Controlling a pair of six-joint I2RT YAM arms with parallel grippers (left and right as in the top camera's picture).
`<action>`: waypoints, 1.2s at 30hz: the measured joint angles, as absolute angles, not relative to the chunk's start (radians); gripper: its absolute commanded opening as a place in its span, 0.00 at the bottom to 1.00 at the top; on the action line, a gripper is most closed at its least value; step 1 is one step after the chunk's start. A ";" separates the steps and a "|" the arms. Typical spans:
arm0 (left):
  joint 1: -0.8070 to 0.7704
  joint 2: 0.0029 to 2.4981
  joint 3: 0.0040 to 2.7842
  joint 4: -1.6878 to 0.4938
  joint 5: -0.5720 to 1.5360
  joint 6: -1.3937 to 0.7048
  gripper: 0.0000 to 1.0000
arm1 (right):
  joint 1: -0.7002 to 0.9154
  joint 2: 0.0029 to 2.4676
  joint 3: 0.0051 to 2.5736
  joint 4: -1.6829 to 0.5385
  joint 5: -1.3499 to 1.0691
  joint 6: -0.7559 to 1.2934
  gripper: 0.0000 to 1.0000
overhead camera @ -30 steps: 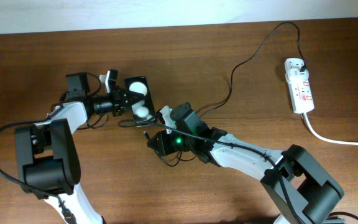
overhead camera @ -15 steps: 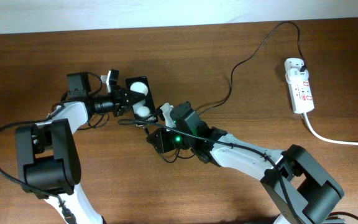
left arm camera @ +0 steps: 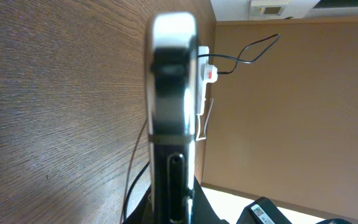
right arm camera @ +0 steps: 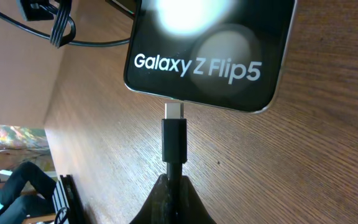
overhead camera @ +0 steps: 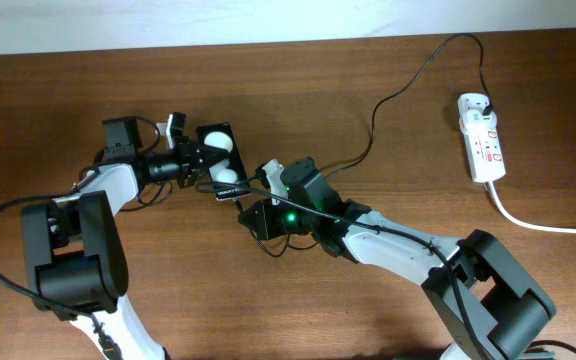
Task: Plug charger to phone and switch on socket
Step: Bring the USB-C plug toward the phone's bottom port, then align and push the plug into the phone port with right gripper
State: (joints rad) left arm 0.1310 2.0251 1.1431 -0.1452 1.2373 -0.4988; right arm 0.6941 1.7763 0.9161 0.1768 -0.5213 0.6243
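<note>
The black phone [overhead camera: 222, 158] is held at its left edge by my left gripper [overhead camera: 199, 160], which is shut on it. In the left wrist view the phone [left arm camera: 173, 93] shows edge-on between the fingers [left arm camera: 173, 208]. My right gripper [overhead camera: 250, 200] is shut on the charger cable just behind its connector. In the right wrist view the connector [right arm camera: 174, 137] points at the phone's lower edge [right arm camera: 210, 56], and its metal tip meets the port. I cannot tell how deep the tip sits. The charger cable [overhead camera: 388, 105] runs to the white socket [overhead camera: 481, 138] at the far right.
The socket's thick white cord [overhead camera: 538, 222] runs off the right edge. Slack black cable loops under the right wrist [overhead camera: 273, 245]. The far table edge [overhead camera: 288, 35] meets a white wall. The socket also shows far off in the left wrist view [left arm camera: 204, 74].
My right gripper has moved toward the far table edge with the connector, bringing its tip to the phone's end. The left gripper and the phone shifted slightly left.
</note>
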 measured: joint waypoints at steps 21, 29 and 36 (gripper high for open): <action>0.131 2.025 1.143 -0.141 1.222 -0.566 0.00 | 0.695 1.776 0.912 0.189 -0.476 0.625 0.04; 0.134 2.025 1.143 -0.138 1.215 -0.566 0.00 | 0.696 1.776 0.911 0.203 -0.474 0.625 0.04; 0.132 2.025 1.143 -0.145 1.219 -0.574 0.00 | 0.695 1.776 0.911 0.212 -0.437 0.625 0.04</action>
State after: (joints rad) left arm 0.1322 2.0251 1.1431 -0.1448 1.2194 -0.5735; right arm 0.6952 1.7756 0.9112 0.2115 -0.4370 0.6254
